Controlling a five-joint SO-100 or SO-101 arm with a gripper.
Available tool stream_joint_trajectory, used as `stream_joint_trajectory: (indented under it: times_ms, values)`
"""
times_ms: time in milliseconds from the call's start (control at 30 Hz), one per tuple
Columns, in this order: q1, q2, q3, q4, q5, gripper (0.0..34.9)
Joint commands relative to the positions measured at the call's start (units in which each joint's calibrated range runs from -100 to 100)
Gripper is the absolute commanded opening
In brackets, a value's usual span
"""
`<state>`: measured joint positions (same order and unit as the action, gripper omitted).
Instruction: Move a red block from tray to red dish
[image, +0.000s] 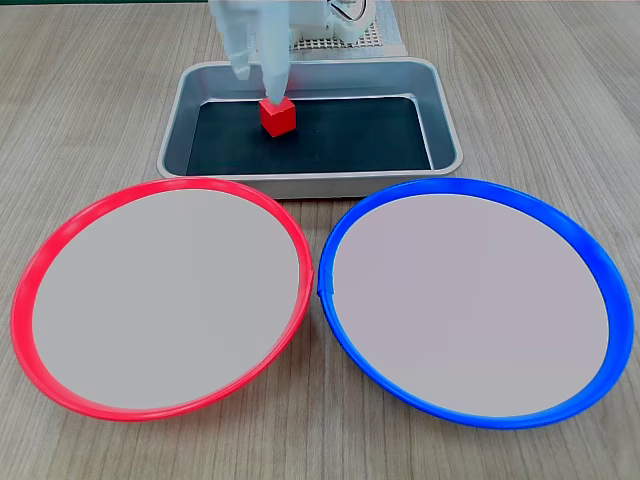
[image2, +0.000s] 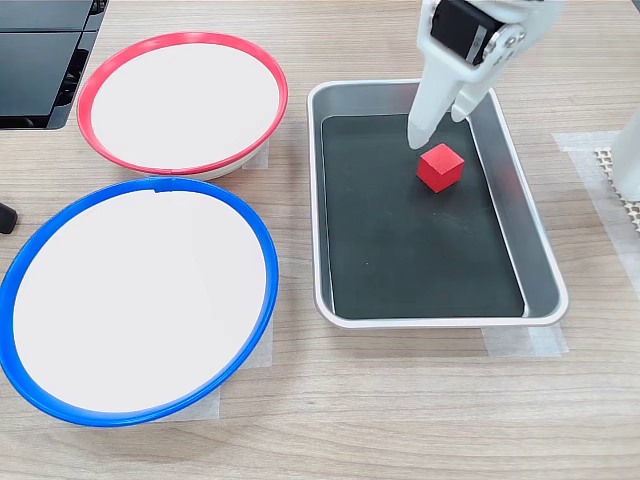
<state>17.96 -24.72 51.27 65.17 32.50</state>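
The red block (image: 278, 116) (image2: 440, 167) lies on the black floor of the silver tray (image: 448, 120) (image2: 545, 290), toward the tray's left in the first exterior view. My white gripper (image: 260, 82) (image2: 438, 128) hangs right over it, open, with one fingertip close to the block's top edge and the other off to the side. Nothing is held between the fingers. The red dish (image: 60, 235) (image2: 100, 75) sits empty in front of the tray at the first exterior view's left.
A blue-rimmed dish (image: 600, 270) (image2: 250, 230), also empty, lies beside the red one, almost touching it. A dark device (image2: 35, 60) sits at the second exterior view's top left. The arm's base (image: 345, 25) stands behind the tray on a mesh mat.
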Motion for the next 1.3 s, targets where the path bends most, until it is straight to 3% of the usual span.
stream_joint_trajectory:
  times_ms: [0,333,467,700,900,1033,1200,1267]
  values:
    - [0.7,3.0,0.7,-2.0,1.2,19.9]
    - [-1.2,5.7,3.5,-4.8,0.9,18.6]
    - [-2.7,6.2,4.7,-5.8,0.3,14.0]
    - [-4.2,6.4,4.1,-6.4,-0.9,0.4]
    - [-6.1,3.5,-7.5,-4.5,-2.3,0.3]
    - [-7.8,4.2,-17.8,-14.5,-2.2,0.2]
    - [-6.3,18.9,-27.2,-38.2,0.5,0.2]
    - [-5.7,27.4,-32.7,-43.5,1.4,0.2]
